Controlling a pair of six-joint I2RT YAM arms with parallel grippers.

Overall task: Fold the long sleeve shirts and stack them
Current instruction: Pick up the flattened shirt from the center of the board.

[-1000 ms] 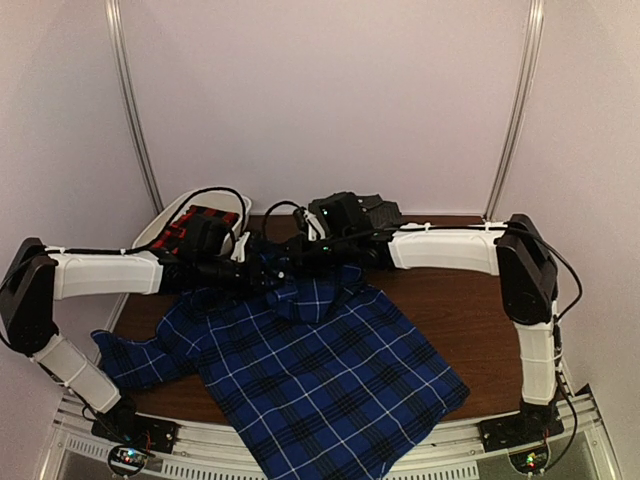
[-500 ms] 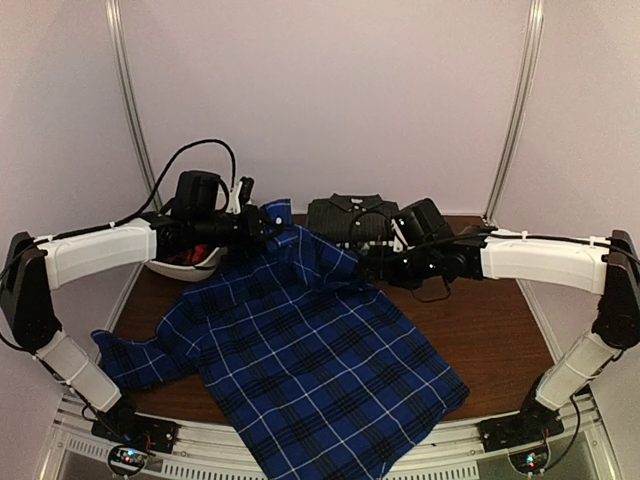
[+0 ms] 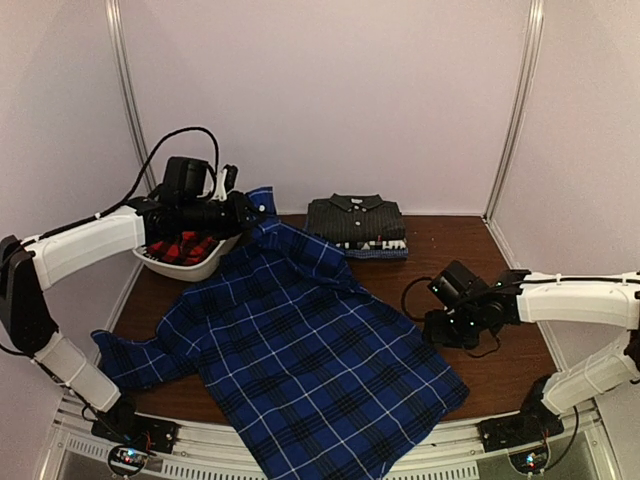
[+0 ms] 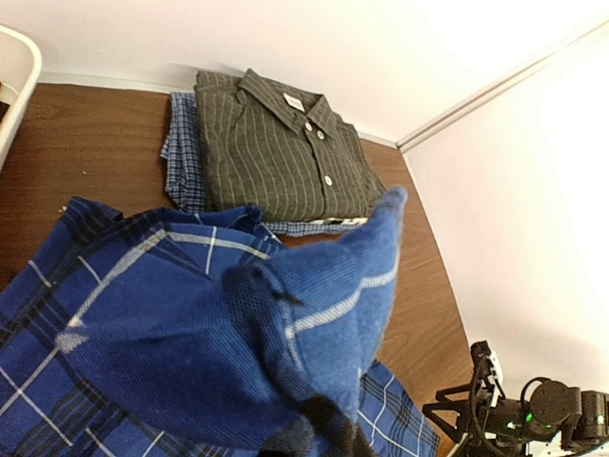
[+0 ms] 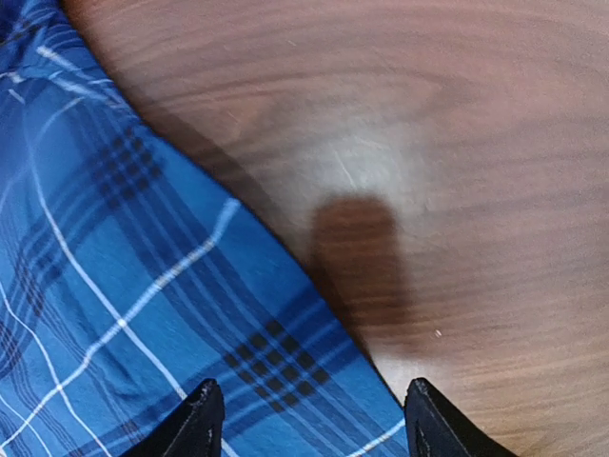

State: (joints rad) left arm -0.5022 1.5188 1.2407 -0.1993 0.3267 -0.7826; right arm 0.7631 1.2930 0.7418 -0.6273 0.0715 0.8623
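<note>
The blue plaid shirt (image 3: 320, 360) is matt cloth, the table (image 3: 480, 270) smooth, sheeny wood.

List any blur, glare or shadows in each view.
Left wrist: blue plaid shirt near the lens is soft, charcoal striped shirt sharp, wall blown out white. Right wrist: table blurred, with a pale glare patch and a dark shadow below it. Top external: dim, even, slightly soft.

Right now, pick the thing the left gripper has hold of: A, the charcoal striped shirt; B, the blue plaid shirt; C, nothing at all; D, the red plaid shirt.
B: the left gripper is shut on a bunch of the blue plaid shirt, held up off the table, while the charcoal striped shirt lies folded at the back and the red plaid shirt sits in the white tub.
</note>
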